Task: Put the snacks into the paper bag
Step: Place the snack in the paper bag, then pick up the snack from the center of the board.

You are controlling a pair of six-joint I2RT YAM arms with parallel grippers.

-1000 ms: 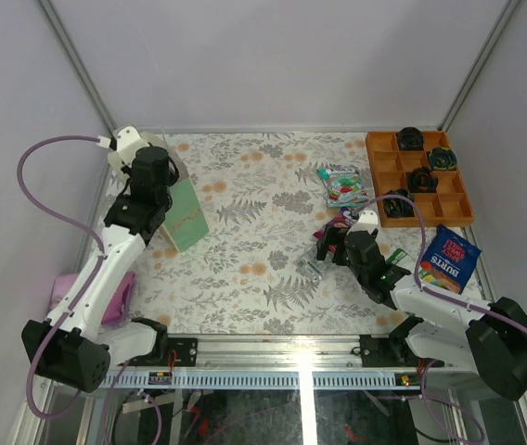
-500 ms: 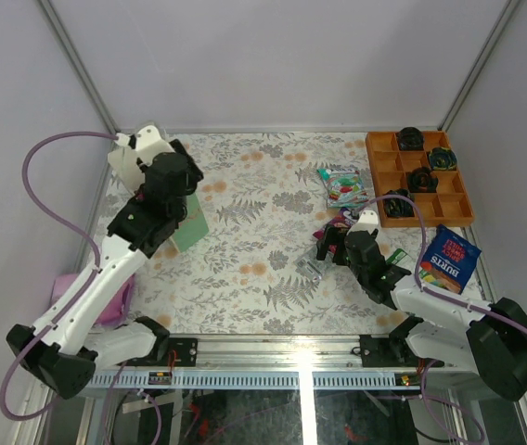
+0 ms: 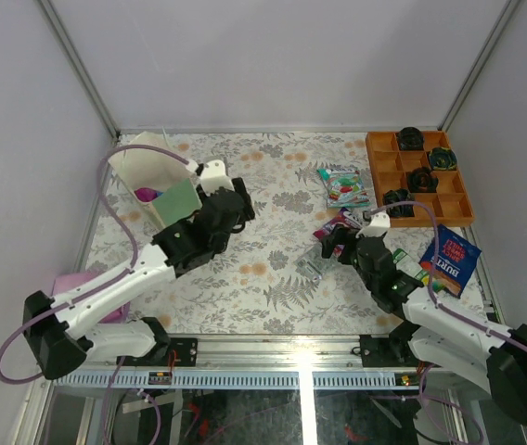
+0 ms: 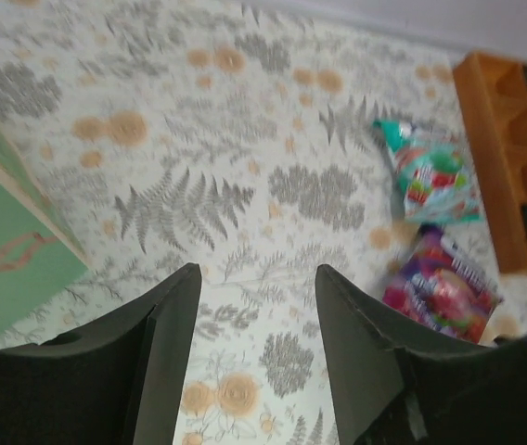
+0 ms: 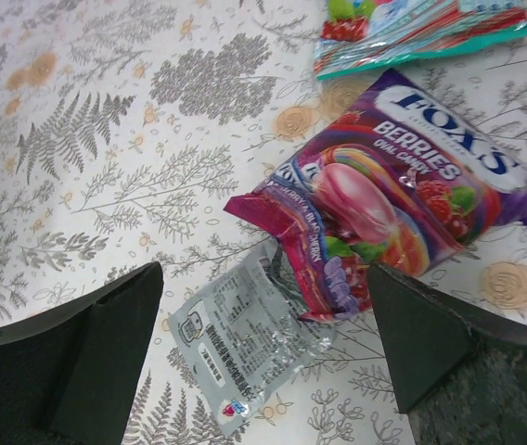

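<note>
The paper bag [image 3: 163, 176] stands upright at the far left, and a magenta packet [image 3: 146, 194] shows inside it. My left gripper [image 3: 238, 199] hovers to the bag's right, open and empty over bare cloth [image 4: 256, 273]; the bag's green side [image 4: 4, 255] lies at its left. My right gripper [image 3: 342, 243] is open above the silver wrapper [image 5: 245, 343], jaws wide on either side [image 5: 265, 278]. The purple Fox's berries bag [image 5: 393, 204] overlaps the wrapper's far edge. The green-red sweets bag [image 3: 343, 184] lies beyond. The blue BURTS crisp bag [image 3: 449, 260] is at the right.
An orange compartment tray [image 3: 382, 145] holding dark round objects fills the far right corner. A flat pink item [image 3: 67, 286] lies at the left edge, beside the left arm. Grey walls close in on three sides.
My left arm has swung from over the paper bag out to the right and its jaws have opened. The right arm has risen slightly, still open.
</note>
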